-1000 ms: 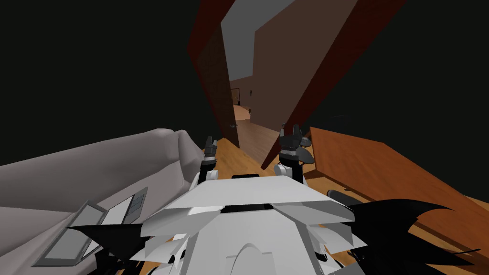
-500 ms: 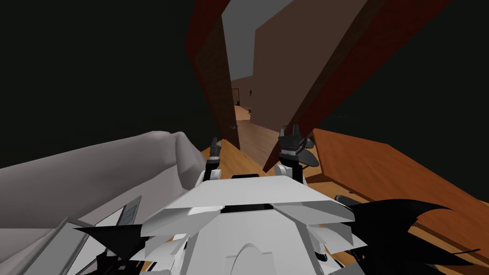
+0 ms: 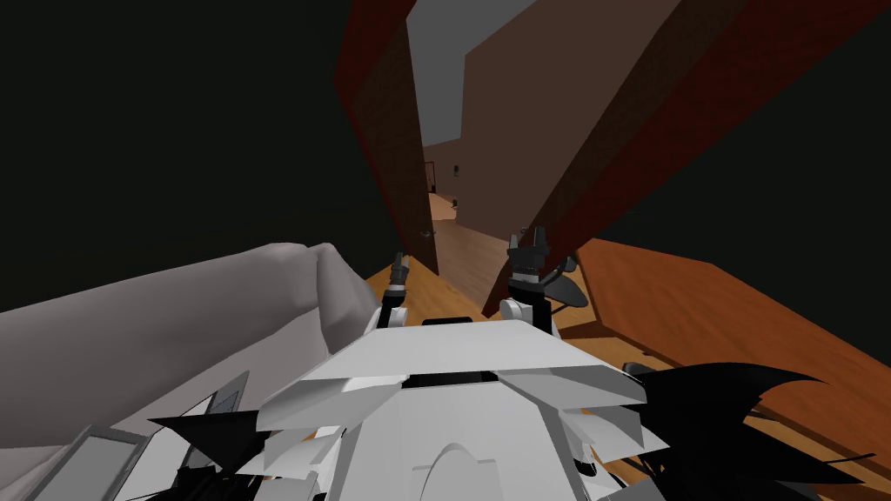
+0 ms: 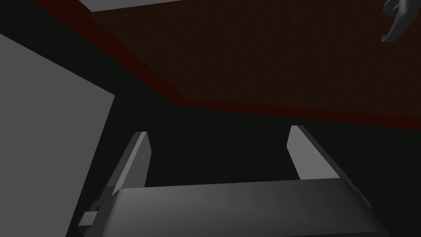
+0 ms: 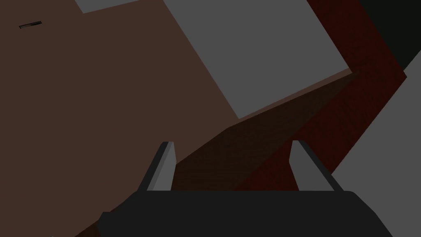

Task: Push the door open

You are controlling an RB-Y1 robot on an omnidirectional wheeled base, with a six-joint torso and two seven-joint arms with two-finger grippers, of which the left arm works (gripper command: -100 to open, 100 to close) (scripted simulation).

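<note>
The dark brown door (image 3: 393,148) stands ajar at the left of the doorway, with a small grey handle (image 3: 425,233) near its free edge. My left gripper (image 3: 400,263) is raised close in front of the door's lower part, below the handle. In the left wrist view this gripper (image 4: 218,135) is open, facing the door (image 4: 267,53), with the handle (image 4: 395,20) off to one side. My right gripper (image 3: 528,243) is open beside the dark red door frame (image 3: 609,148). In the right wrist view that gripper (image 5: 232,148) is empty and points up past the frame (image 5: 341,115).
A grey sofa (image 3: 174,322) runs along my left, with grey flat panels (image 3: 87,452) on it. A brown wooden table (image 3: 722,313) stands at my right, a dark round seat (image 3: 570,291) by its near corner. Through the gap a wooden floor (image 3: 470,265) leads into a corridor.
I have moved forward toward the doorway, so the sofa and table slid down and outward. My left gripper has moved forward and to the right, nearer the door's edge.
</note>
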